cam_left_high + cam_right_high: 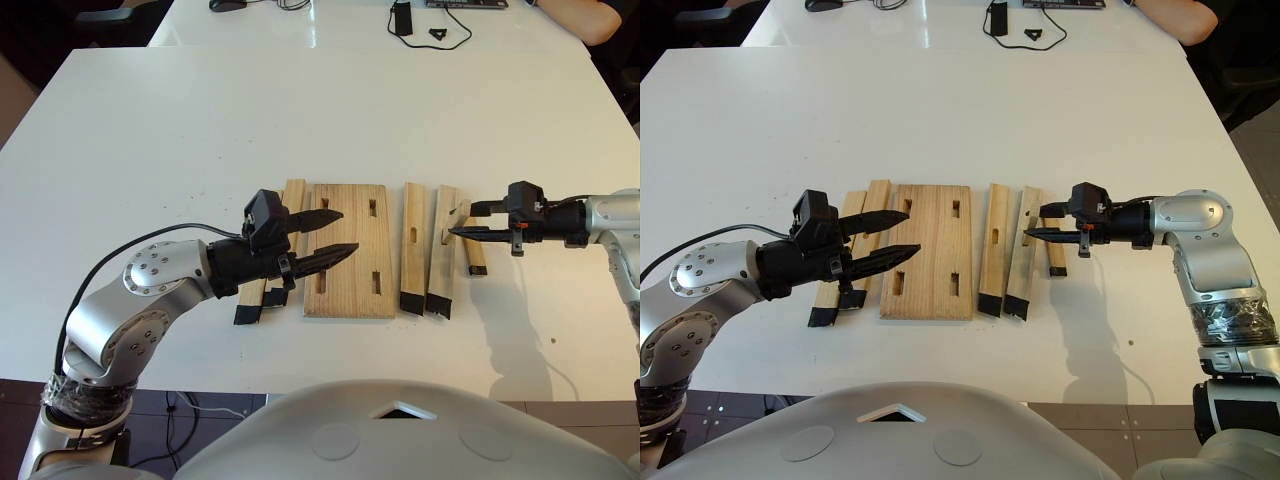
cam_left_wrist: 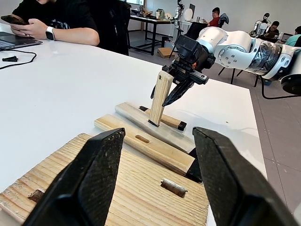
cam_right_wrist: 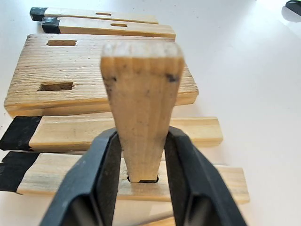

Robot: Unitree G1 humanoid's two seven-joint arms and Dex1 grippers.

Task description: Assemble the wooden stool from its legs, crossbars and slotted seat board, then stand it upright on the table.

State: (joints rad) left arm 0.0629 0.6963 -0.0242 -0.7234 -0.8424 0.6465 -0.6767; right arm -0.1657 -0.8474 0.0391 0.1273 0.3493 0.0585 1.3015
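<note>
We see the seat board lying flat near the middle of the white table, its slots facing up. Two legs lie just beside its left edge, side by side, with their black ends towards us. Two more legs lie beside its right edge, also parallel to it with their black ends towards us.

The left gripper hovers over the left part of the board with its fingers spread wide and nothing between them. In the left wrist view we see the two dark fingers above the board's surface, apart from it.

The right gripper comes in from the right, above the outermost right leg. Its fingers are closed on a short crossbar, which it holds upright by its sides. The crossbar's lower end meets that leg at its slot. We cannot tell how deep it sits there. The upper end stands free above the fingers. The inner right leg lies between the slotted leg and the board, touching neither gripper.

A second crossbar lies flat on the table just to the right of the outermost leg, below the right gripper, with its dark end towards us.

On another white table behind, we see a black cable.
</note>
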